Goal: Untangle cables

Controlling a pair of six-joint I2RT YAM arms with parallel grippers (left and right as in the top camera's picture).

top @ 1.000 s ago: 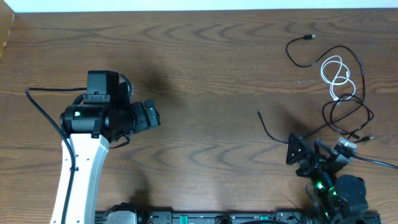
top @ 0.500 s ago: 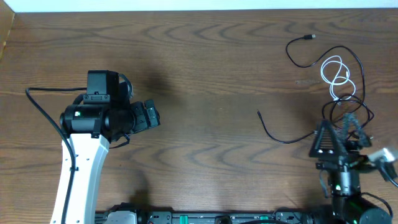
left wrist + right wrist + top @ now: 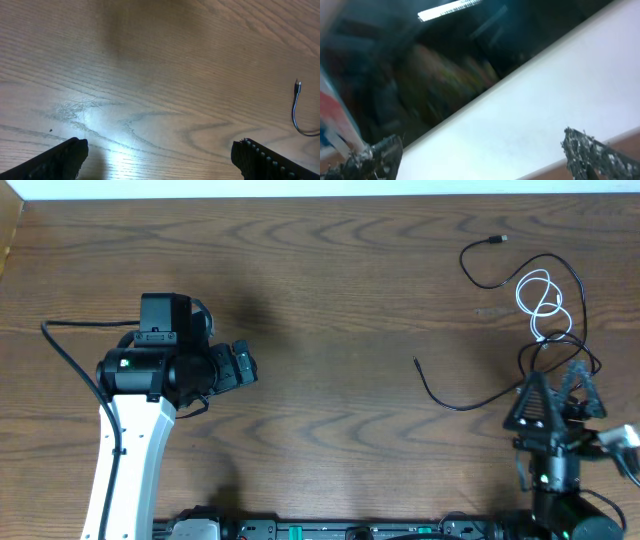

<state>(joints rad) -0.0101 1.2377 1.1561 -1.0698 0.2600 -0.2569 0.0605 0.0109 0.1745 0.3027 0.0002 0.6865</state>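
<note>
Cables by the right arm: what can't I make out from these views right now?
Overhead: the lower loops of the black cables are hidden under the right pincer; which strand lies on top at the crossings is too thin to tell.
Overhead: the white cable has plug ends too small to see.
Right wrist: blurred, aimed off the table; no cable shows.
Left wrist: a black cable end runs off the right edge.
</note>
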